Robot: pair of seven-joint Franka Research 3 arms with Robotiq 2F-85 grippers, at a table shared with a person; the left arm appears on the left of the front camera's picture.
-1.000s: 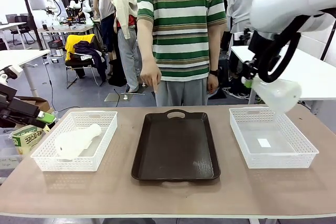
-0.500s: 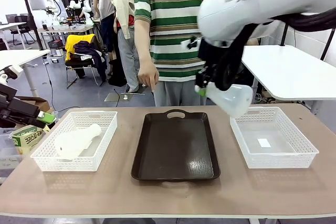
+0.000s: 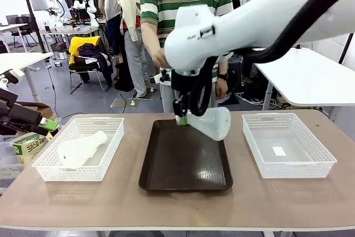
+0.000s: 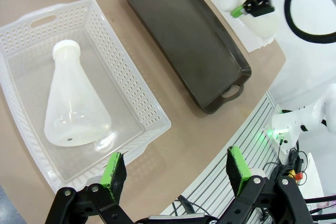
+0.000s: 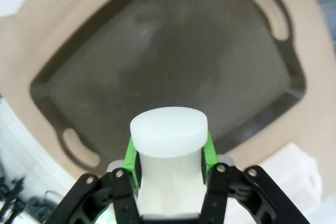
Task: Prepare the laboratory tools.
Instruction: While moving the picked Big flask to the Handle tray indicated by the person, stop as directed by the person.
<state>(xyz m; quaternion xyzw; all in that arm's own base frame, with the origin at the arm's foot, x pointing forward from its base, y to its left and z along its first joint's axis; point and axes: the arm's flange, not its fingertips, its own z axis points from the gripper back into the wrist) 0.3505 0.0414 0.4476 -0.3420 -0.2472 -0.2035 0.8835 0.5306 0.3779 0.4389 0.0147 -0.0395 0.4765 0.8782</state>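
Observation:
My right gripper (image 3: 181, 119) is shut on the neck of one frosted-white conical flask (image 3: 212, 122), which hangs tilted above the far part of the dark brown tray (image 3: 186, 162). The right wrist view shows that flask's white rim (image 5: 168, 131) between the green pads, with the tray (image 5: 173, 51) below. The second flask (image 4: 73, 105) lies on its side in the left white mesh basket (image 3: 109, 154), neck toward the far right. My left gripper (image 4: 176, 170) is open, off the table's left near corner, well above that basket (image 4: 142, 90).
Another white mesh basket (image 3: 320, 165) stands at the right with only a small white label inside. A person in a striped shirt (image 3: 183, 20) stands at the far side behind the tray. A small green-and-white box (image 3: 26, 145) sits left of the table.
My right arm has swung left with the flask, from above the right basket to over the far part of the tray, and lower. The left basket's flask has stayed put.

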